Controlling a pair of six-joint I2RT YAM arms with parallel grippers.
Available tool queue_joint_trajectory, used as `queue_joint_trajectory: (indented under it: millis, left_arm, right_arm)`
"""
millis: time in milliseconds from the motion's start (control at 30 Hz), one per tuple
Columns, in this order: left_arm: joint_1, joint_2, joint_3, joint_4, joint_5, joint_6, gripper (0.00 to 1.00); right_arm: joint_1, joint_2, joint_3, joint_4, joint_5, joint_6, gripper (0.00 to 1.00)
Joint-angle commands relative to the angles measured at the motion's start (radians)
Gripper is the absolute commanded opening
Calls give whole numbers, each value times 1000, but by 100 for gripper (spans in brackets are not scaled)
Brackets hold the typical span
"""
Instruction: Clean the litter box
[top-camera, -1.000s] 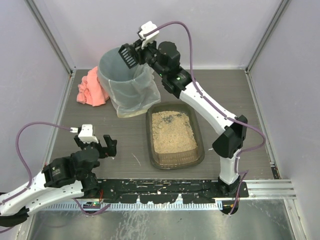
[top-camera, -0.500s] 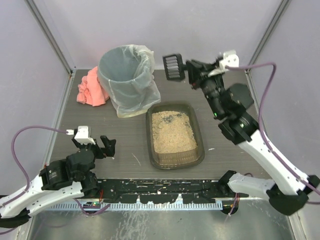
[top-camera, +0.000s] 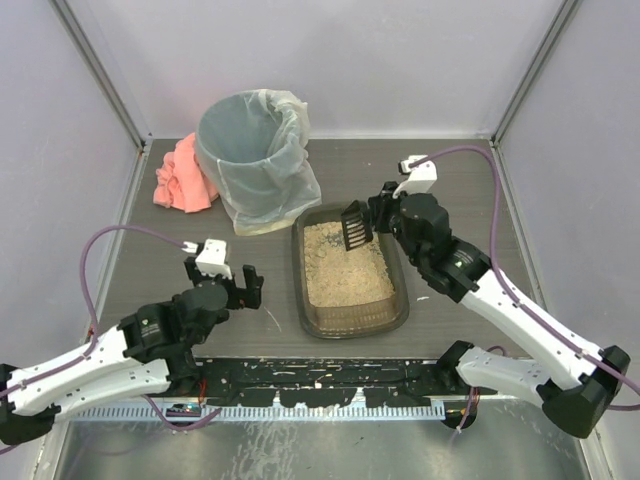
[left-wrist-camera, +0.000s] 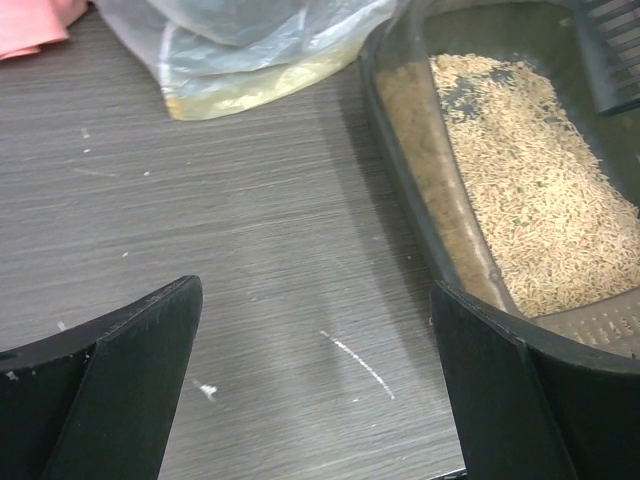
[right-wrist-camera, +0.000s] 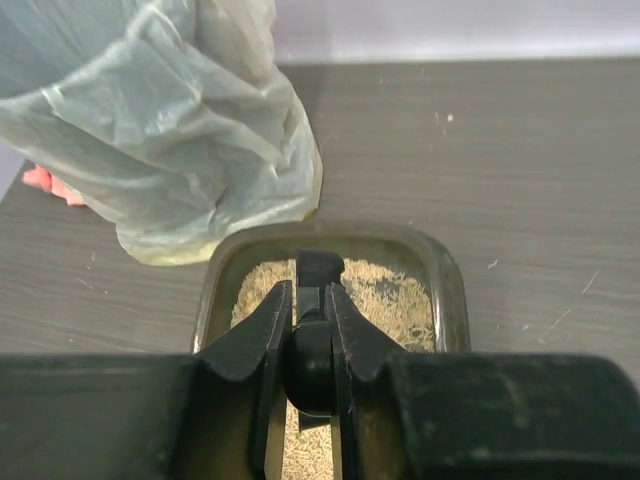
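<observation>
At the far left we see a pink cloth (top-camera: 183, 175) beside the lined grey bin (top-camera: 255, 160). Nearer, the left gripper (left-wrist-camera: 315, 300) hovers over the table (top-camera: 460, 190) with its jaws spread wide and nothing between them, just left of the litter box (top-camera: 352, 322). The box sits mid-table, near and right of the bin, holding beige litter. Over its far end the right gripper (right-wrist-camera: 307, 300) pinches the handle of a black slotted scoop (top-camera: 356, 228).

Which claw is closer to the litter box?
Right. The right claw holds the scoop over the far end of the litter box; the left claw is open, off to its left, not touching.
</observation>
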Motion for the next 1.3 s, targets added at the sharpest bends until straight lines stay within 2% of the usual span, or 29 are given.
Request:
queue_joint_trajectory:
  millis: [0,100,367,533,633,733,900,1100,1267]
  left_arm:
    - [1,84,25,197,62,38,98]
    - [8,166,35,239,105,47,99]
    - [32,384,91,331,272,54,81]
    - [32,490,113,395,342,55,73]
    - [32,552,128,412,373,54,65]
    - [32,590,133,418,400,49,58]
    - [32,629,117,453,418,48,54]
    - [32,703,166,428,455,96,46]
    - [32,767,174,422,453,107,44]
  right_arm:
    - [-1,77,28,-40,2,128,1]
    - [-2,161,58,-58,12,154,1]
    - [-14,279,90,-60,84,191,1]
    - [-57,313,51,-11,-20,236,1]
    - [-109,323,10,27,-120,270,1]
    - [-121,332,-13,40,-139,279,1]
    - [-121,359,-28,43,-159,267,1]
    - [-122,389,-49,76,-274,268,1]
    - [-121,392,-89,101,-348,264,1]
